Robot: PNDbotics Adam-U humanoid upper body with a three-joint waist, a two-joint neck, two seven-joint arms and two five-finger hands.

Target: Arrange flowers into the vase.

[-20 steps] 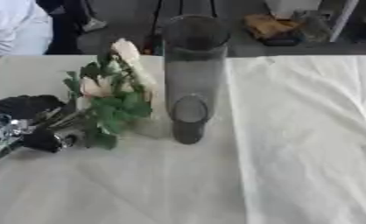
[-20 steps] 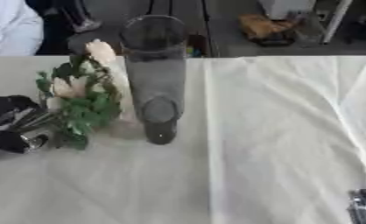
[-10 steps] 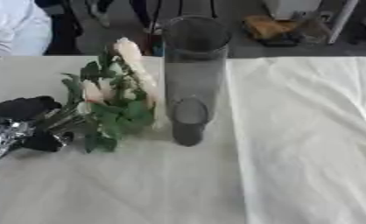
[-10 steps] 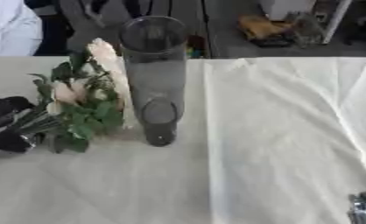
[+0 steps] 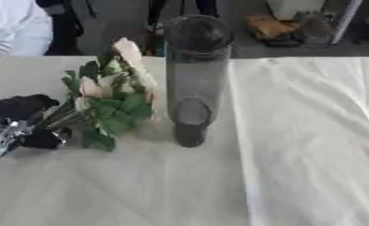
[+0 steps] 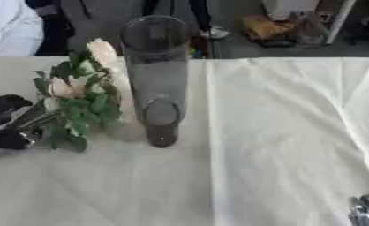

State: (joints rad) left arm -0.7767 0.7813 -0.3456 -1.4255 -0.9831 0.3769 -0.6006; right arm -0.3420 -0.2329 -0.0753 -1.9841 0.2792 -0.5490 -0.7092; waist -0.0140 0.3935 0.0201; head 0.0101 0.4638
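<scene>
Holding the bouquet next to the vase

Left hand (image 5: pixel 24 121) is over at the left edge of the table (image 5: pixel 295 154), black fingers (image 5: pixel 42 139) curled round the stems of the flowers (image 5: pixel 110 99). The bunch is tilted, pale blooms and green leaves leaning up toward the vase (image 5: pixel 193 79), tips just beside its wall. Vase is a tall dark see-through cylinder, standing upright near the middle on the white cloth (image 6: pixel 288 132), nothing in it as far as I can see. Right hand (image 6: pixel 367 207) only peeks in at the lower right corner of the right eye view, can't tell what its fingers are doing
</scene>
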